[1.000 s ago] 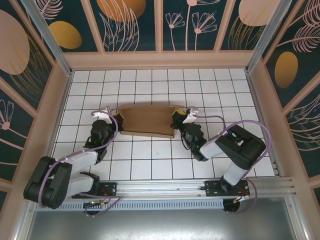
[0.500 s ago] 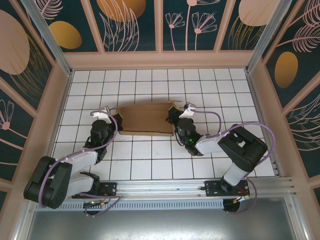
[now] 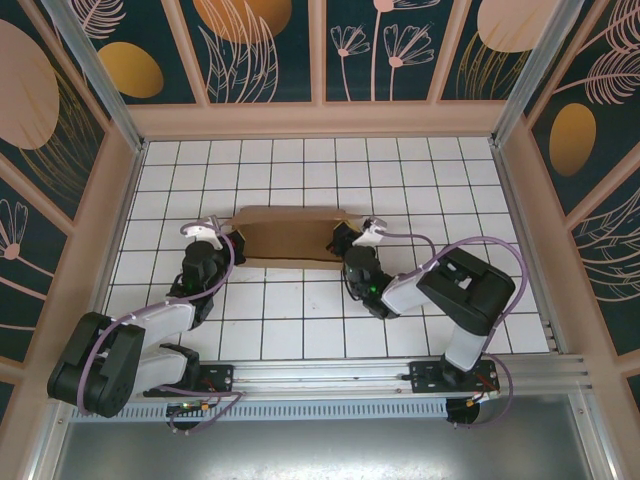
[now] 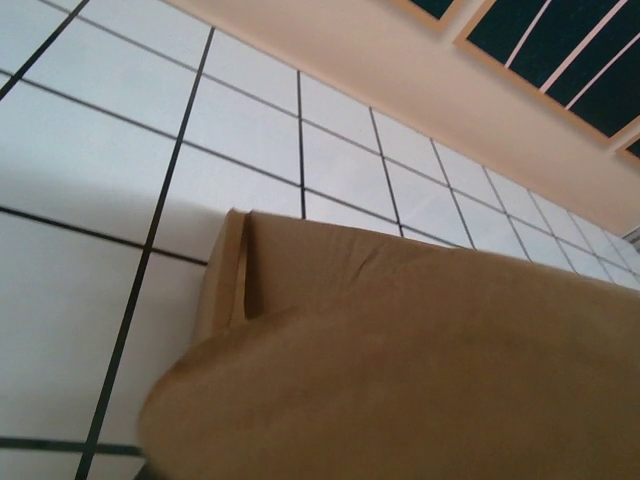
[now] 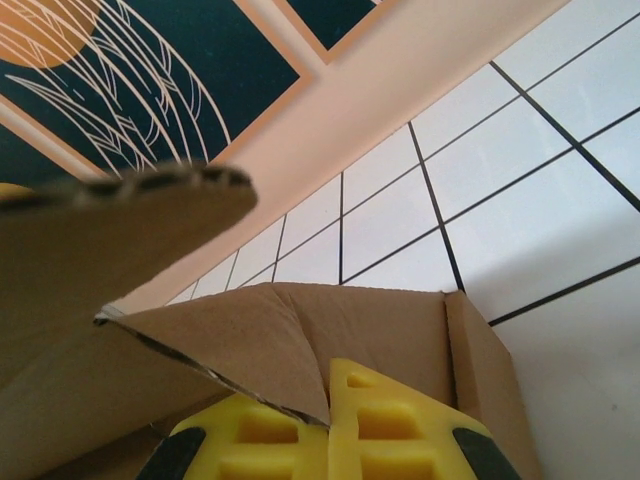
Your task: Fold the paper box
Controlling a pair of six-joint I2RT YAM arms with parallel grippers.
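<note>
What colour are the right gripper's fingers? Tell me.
Yellow fingers; best in the right wrist view.

Lab test cell: gridded white table (image 3: 300, 330), aluminium rail (image 3: 330, 377) (botanical-print wall panels (image 3: 265, 50)).

Paper box (image 3: 290, 238): plain brown cardboard, matt, faintly fibrous. The right wrist view shows a cut edge with corrugated fluting, slightly ragged.

Bench (image 3: 300, 320): white surface ruled with thin dark grid lines, smooth, soft sheen.

Right gripper (image 5: 330, 420): jaws of bright yellow moulded plastic, matt, with recessed pockets.

Arms (image 3: 465, 290): black and white plastic shells, semi-gloss.

Cables (image 3: 234, 262): lilac sheathing, smooth.

Rail (image 3: 330, 375) along the near edge: bare aluminium, dull metallic shine.

Wall panels (image 3: 265, 50): teal printed surface, flat finish, set in pale peach frames.
</note>
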